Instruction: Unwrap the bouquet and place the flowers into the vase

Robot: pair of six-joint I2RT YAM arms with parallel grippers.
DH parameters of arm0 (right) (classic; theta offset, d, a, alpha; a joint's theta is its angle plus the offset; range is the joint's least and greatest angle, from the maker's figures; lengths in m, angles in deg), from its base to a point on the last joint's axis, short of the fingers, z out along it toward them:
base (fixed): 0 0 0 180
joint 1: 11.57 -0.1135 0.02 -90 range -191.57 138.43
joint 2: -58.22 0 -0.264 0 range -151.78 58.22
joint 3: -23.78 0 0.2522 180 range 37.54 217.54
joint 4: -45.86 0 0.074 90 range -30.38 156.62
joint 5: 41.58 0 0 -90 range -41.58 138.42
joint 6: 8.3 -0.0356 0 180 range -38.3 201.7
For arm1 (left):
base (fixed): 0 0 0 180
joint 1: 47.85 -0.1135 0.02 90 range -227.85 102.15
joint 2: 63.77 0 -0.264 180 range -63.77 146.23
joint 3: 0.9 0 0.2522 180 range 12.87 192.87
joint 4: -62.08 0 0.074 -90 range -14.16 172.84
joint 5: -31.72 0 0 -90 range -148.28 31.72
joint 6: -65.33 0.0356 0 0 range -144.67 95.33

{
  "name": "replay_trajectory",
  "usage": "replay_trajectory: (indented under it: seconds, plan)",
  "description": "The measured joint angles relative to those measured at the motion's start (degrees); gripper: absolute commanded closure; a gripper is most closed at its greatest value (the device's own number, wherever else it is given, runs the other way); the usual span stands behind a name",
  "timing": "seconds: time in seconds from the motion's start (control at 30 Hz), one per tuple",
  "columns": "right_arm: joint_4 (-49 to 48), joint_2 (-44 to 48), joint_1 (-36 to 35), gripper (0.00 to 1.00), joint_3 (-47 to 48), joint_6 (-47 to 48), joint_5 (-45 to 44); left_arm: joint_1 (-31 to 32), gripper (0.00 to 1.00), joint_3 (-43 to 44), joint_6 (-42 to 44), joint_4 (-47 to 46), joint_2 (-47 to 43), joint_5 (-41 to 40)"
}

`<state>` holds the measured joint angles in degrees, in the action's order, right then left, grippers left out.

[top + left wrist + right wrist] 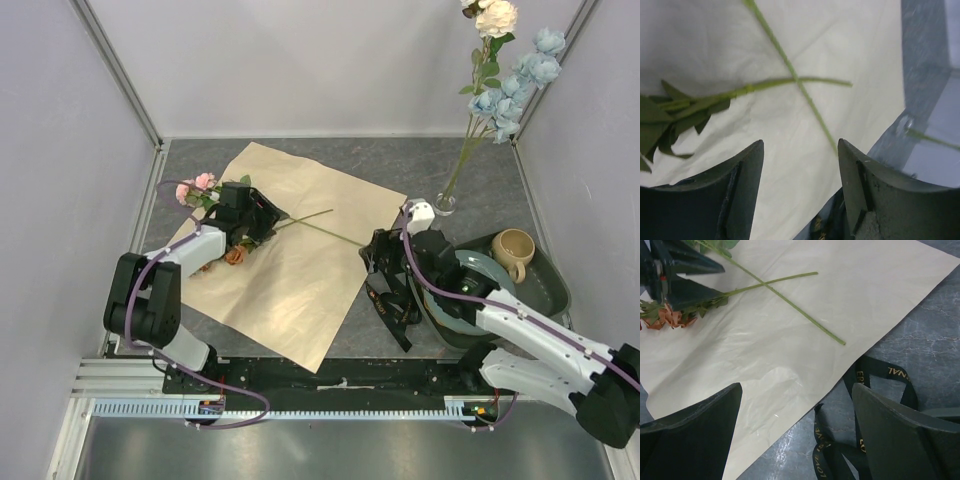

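The bouquet is unwrapped: its kraft paper (290,270) lies flat and the black ribbon (392,312) lies loose off its right edge. Two flowers rest on the paper, one pink (200,185) and one rust-orange (235,256), their green stems (320,228) crossing. My left gripper (270,218) hovers open over their leafy part; in the left wrist view the open left gripper (800,142) has only paper between its fingers, with the stems (797,82) just beyond. My right gripper (370,258) is open at the paper's right edge. The vase (444,205) holds a cream rose (497,18) and blue blossoms (520,85).
A dark green tray (545,300) at the right carries a plate (480,270) and a beige mug (514,250). The right wrist view shows the open right gripper (797,386) over the paper's edge (805,360), the lettered ribbon (880,375) and the orange bloom (670,317). Walls enclose three sides.
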<state>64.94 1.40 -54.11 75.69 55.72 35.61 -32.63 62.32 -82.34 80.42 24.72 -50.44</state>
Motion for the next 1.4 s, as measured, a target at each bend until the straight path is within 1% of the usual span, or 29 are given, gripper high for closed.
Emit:
replay_trajectory:
  seconds: [0.1,0.17,0.27,0.47,0.7,0.77,0.8,0.87,0.9,1.0,1.03,1.07,1.27,1.4]
  plan:
    - [0.9,4.5,0.0,0.02,-1.8,0.7,-0.1,-1.5,0.37,2.5,-4.8,-2.4,2.7,-2.8]
    - [2.1,7.1,0.0,0.02,-2.6,1.5,-0.7,-2.3,0.41,4.3,-7.3,-3.6,4.9,-4.6]
    - [3.6,9.7,0.0,0.02,-3.1,2.4,-1.8,-2.8,0.43,5.4,-10.8,-5.0,7.3,-7.0]
    - [4.5,10.7,0.0,0.02,-3.1,2.9,-2.3,-2.8,0.45,6.9,-15.7,-5.3,12.7,-11.1]
    - [5.5,10.8,0.0,0.02,-3.1,3.3,-2.3,-2.8,0.52,7.4,-19.2,-8.6,17.8,-13.4]
    - [5.8,10.8,0.0,0.02,-3.1,3.3,-2.3,-2.8,0.56,7.5,-19.8,-9.7,18.3,-13.9]
    - [5.9,10.8,0.0,0.02,-3.1,3.3,-2.3,-2.8,0.6,7.6,-20.0,-10.3,18.6,-14.0]
    - [6.0,10.8,0.0,0.02,-3.1,3.3,-2.4,-2.8,0.65,8.1,-20.1,-11.2,19.4,-14.5]
    - [6.0,10.8,0.0,0.02,-3.1,3.3,-2.5,-2.8,0.71,8.3,-20.2,-11.7,19.8,-14.8]
    - [6.1,10.7,0.0,0.02,-3.1,3.3,-2.5,-2.8,0.81,8.4,-20.3,-13.3,20.9,-15.1]
    - [6.1,10.6,0.0,0.02,-3.1,3.3,-2.5,-2.8,0.95,8.4,-20.3,-13.7,21.2,-15.2]
    - [6.2,10.6,0.0,0.02,-3.1,3.3,-2.5,-2.8,0.98,8.4,-20.4,-14.3,21.5,-15.2]
    - [7.0,10.5,0.0,0.02,-3.1,3.3,-2.7,-3.4,0.98,8.0,-19.8,-18.6,21.2,-15.0]
    - [7.8,10.3,0.0,0.02,-3.1,3.3,-2.7,-3.7,0.98,4.5,-16.1,-24.0,16.3,-14.2]
